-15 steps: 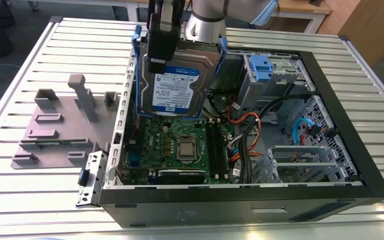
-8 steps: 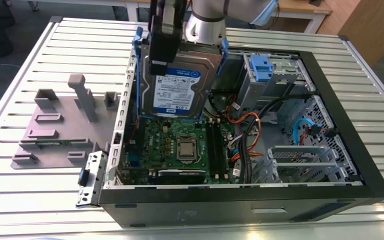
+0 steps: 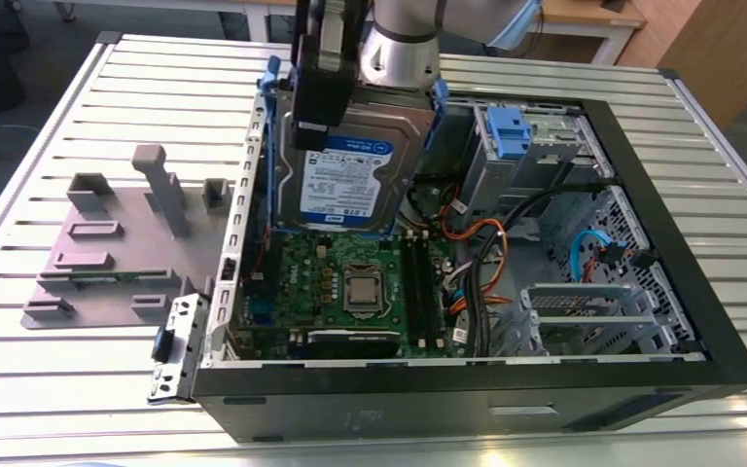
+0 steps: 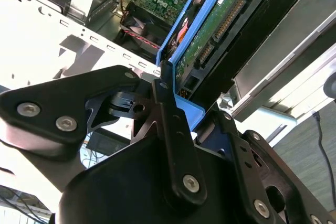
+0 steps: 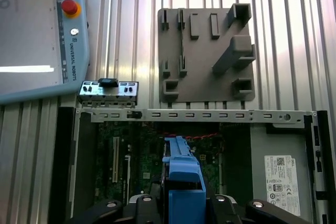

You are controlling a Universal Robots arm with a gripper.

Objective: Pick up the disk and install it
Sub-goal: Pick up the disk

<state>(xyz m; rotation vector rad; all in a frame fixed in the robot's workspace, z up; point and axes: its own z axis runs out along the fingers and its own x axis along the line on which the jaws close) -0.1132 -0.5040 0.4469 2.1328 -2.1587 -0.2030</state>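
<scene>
Silver-grey disk [image 3: 363,122] hanging upright in the gripper [image 3: 324,102] over the open computer case [image 3: 478,399]

Gripper's clamped tight on the blue bracket [image 5: 184,182], and in the exterior view the disk sits above the motherboard [image 3: 347,282] with the drive cage [image 3: 529,146] at about 3 o'clock from it. My take: keep it square to the cage and go slow, since the orange cables [image 3: 478,238] at 4 o'clock look like they could snag a corner. Writing-wise, there's a blue-and-white label [image 3: 347,185] on the disk's face and a white sticker [image 5: 282,182] inside the case. Both are printed, but I can't read the text.
</scene>
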